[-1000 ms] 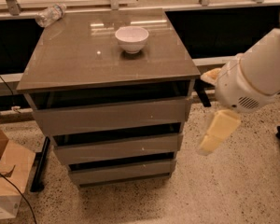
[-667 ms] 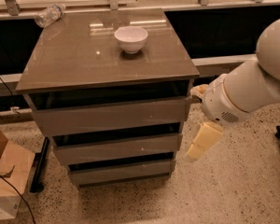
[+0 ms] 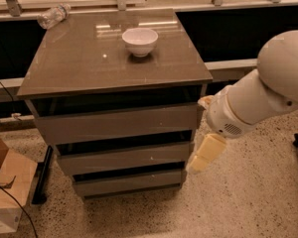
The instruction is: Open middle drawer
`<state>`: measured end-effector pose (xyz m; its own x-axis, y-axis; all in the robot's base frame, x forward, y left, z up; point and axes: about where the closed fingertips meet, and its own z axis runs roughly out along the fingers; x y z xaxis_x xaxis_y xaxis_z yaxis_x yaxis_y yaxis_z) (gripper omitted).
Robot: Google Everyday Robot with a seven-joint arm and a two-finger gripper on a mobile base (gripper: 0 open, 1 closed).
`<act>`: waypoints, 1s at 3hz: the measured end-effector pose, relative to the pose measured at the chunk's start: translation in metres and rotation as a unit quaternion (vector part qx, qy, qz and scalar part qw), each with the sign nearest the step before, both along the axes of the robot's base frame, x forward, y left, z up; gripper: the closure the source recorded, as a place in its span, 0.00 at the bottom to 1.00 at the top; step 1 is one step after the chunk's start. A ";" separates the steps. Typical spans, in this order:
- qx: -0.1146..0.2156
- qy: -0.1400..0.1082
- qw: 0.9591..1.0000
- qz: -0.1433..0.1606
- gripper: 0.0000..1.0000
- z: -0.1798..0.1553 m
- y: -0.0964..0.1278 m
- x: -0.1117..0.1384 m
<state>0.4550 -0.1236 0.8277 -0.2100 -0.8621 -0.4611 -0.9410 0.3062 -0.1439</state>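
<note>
Speckled floor [image 3: 248, 202], drawer bench [image 3: 84, 66] in front of dark panels. Gripper [image 3: 199, 134] sits at the bench's right front corner. Fingers [image 3: 207, 151] apart as far as I can tell, lower one just beside the right end of the middle drawer [image 3: 124, 157]. White bowl [image 3: 140, 40] on top, plastic bottle [image 3: 53, 16] back-left.

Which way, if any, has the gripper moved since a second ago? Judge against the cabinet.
Yes. The gripper moved left and slightly down, toward the right edge of the cabinet; it is now beside the middle drawer.
</note>
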 end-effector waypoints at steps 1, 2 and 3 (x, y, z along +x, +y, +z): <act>0.009 0.006 1.000 -0.008 0.00 -0.032 0.010 0.012; 0.034 0.010 0.999 -0.012 0.00 -0.080 0.019 0.029; 0.067 0.018 0.998 -0.009 0.00 -0.123 0.023 0.041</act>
